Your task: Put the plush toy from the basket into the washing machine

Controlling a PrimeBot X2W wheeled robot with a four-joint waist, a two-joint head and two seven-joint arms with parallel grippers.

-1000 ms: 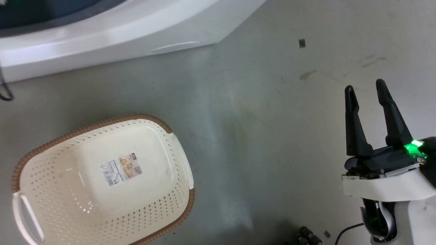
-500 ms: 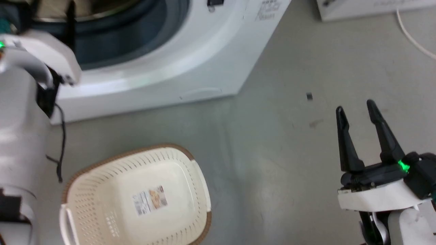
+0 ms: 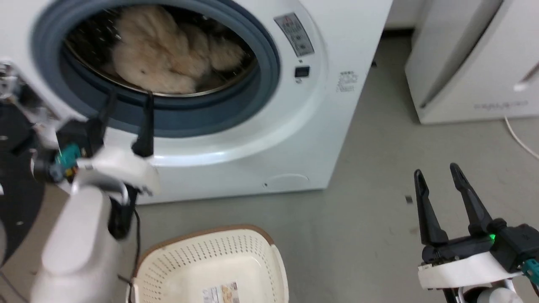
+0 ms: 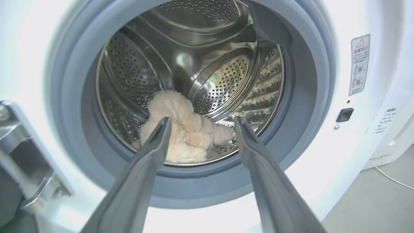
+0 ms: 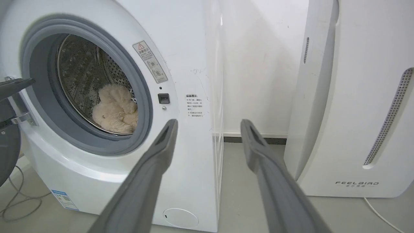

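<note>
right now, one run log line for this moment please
plush toy: lying in washing machine drum | basket: visible part empty | left gripper: fingers apart, empty, facing porthole | right gripper: fingers apart, empty, above floor

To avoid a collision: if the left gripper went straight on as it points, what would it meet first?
Probably the plush toy, low in the drum of the washing machine: the open left gripper aims inside the grey gasket. Depth is unclear; it might pass above the toy and reach the drum's wall.
</note>
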